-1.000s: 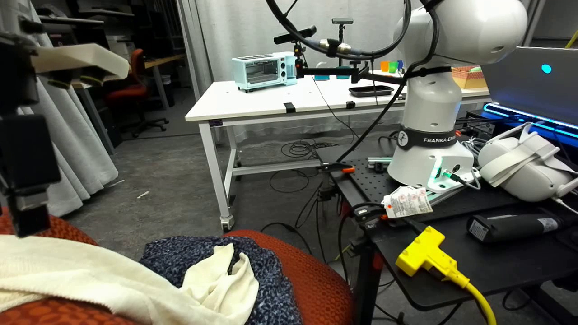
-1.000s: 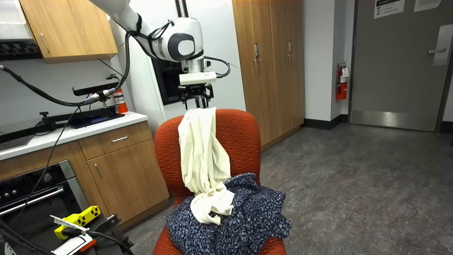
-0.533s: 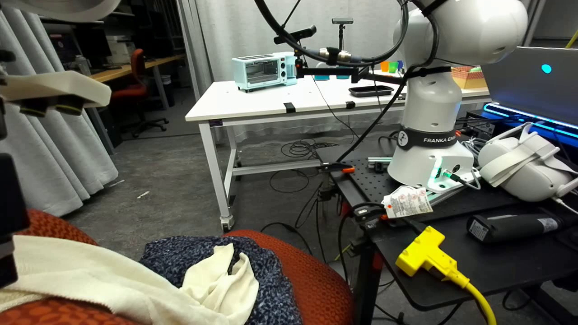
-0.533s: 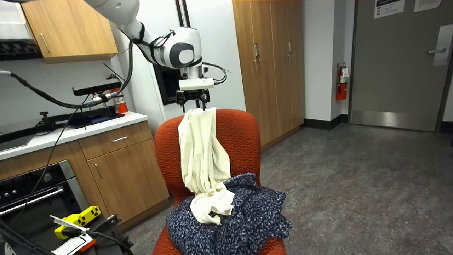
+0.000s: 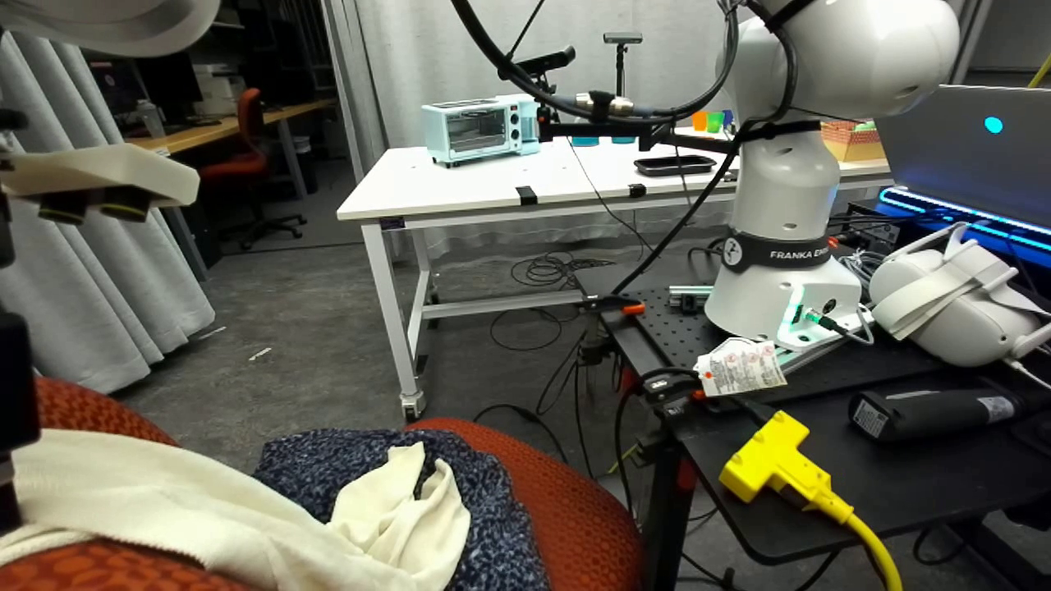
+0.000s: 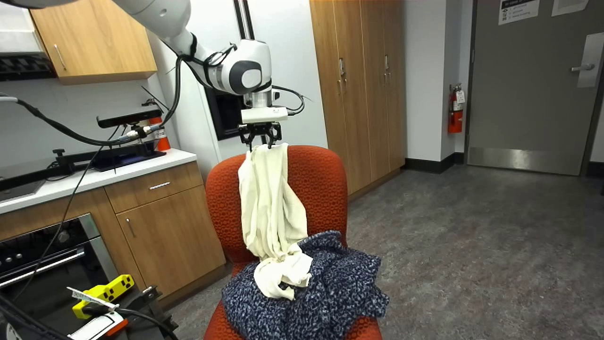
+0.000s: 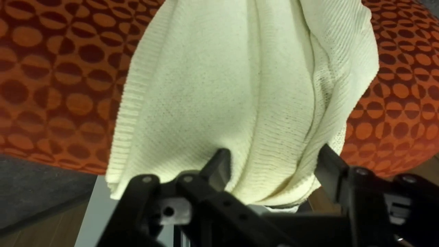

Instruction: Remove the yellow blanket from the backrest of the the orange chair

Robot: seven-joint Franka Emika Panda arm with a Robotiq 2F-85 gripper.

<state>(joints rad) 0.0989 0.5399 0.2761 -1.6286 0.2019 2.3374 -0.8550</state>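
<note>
A robotics lab with a kitchen built in: in an exterior view, a Franka robot arm rises from a black table, a virtual-reality headset and a laptop to its right. Beyond — over loops of cable on the floor — a white worktable carries a pale-blue toaster oven. At far left, past a grey curtain, are a desk and a red swivel chair. In an exterior view, wood-fronted base cabinets and a built-in oven line the left — tall cupboards, a fire extinguisher and a grey door with posted signs stand farther right.
</note>
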